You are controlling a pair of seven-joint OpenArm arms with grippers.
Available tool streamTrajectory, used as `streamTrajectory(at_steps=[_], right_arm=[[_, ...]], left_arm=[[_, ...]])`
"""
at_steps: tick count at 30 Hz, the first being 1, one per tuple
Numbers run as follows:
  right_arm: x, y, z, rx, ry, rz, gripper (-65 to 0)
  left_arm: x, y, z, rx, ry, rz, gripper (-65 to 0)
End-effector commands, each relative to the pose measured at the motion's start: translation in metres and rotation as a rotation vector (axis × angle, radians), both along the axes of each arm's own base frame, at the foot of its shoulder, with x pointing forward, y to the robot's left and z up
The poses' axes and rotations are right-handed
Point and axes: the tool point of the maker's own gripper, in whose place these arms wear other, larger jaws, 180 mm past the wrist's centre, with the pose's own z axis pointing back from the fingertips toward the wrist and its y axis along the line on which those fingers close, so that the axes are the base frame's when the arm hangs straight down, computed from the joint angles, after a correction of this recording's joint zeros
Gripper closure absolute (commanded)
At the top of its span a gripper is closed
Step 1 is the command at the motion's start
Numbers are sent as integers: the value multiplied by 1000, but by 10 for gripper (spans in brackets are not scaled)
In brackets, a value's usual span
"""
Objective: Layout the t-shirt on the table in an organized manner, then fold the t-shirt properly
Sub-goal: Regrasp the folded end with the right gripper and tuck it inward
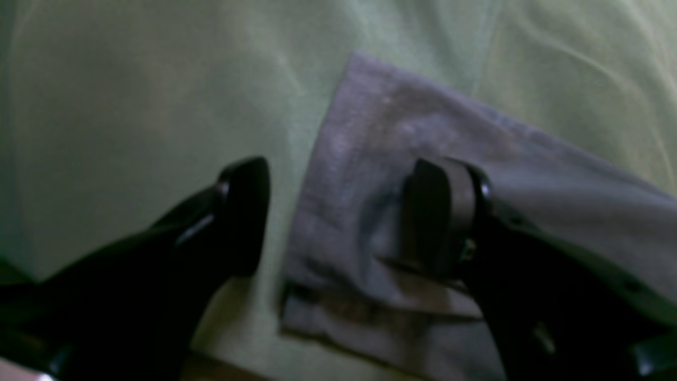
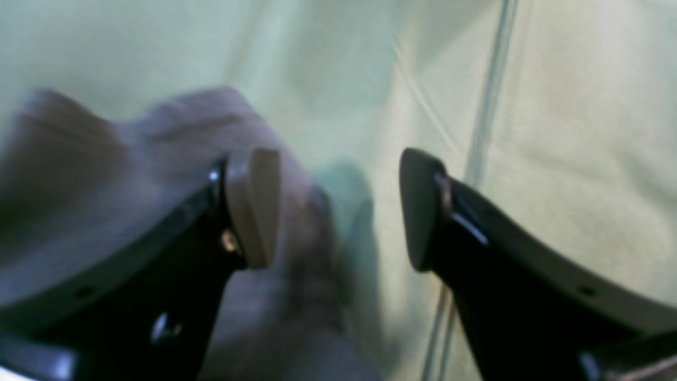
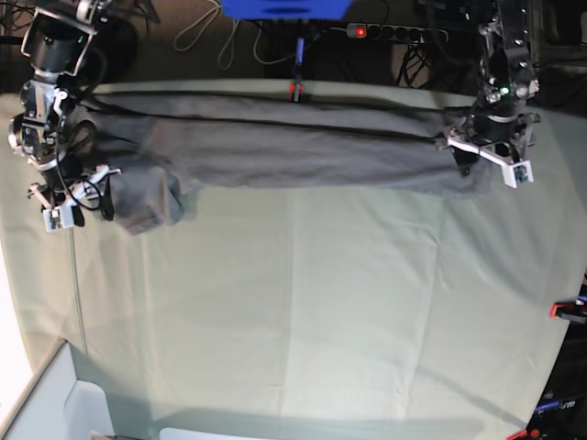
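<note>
A: Base view first, where is the t-shirt [image 3: 275,147]?

B: Stretched in a long grey band across the upper part of the frame, on the pale green tabletop [image 3: 321,302]. It runs from a bunched, drooping end at upper left to a flatter end at upper right, with long creases along its length.

A: And the arms?

B: One at each end. The right gripper [image 3: 71,197] sits at the left edge of the frame beside the bunched end; the left gripper [image 3: 489,154] is at upper right over the other end.

A: Left wrist view, what are the jaws doing?

B: The left gripper [image 1: 338,217] has its jaws spread apart. One finger lies over the grey cloth, the other over bare green tabletop, and the shirt's edge runs between them. Nothing is pinched; I cannot tell whether the finger touches the fabric.

A: Right wrist view?

B: Blurred, but the right gripper [image 2: 338,209] also stands wide apart. Its finger at frame left is over a rumpled grey fold, the other is over green cloth, with an empty gap between them
</note>
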Motion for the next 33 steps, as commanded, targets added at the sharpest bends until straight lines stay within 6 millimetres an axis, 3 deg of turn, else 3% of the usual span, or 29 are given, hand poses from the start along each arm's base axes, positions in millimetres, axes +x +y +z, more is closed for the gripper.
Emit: streamTrajectory(at_steps=[1, 10, 15, 20, 23, 27, 30, 33], right_arm=[[10, -6, 12, -3, -45, -5, -376], [11, -3, 9, 7, -40, -2, -380], [14, 26, 0, 0, -7, 100, -380], [13, 32, -3, 3, 3, 114, -364], [14, 31, -1, 3, -4, 111, -257], [19, 27, 12, -24, -38, 116, -12], [12, 14, 33, -70, -92, 87, 0], [0, 19, 53, -88, -153, 63, 0]], left_arm=[[5, 4, 8, 15, -33, 0, -412], [6, 2, 8, 14, -34, -5, -412], [6, 2, 8, 14, -34, -5, -412], [8, 3, 10, 15, -39, -2, -412], [8, 3, 10, 14, -38, -3, -412], [7, 3, 9, 14, -37, -3, -412], [7, 3, 9, 14, -35, -3, -412], [6, 3, 9, 15, -36, -2, -412]])
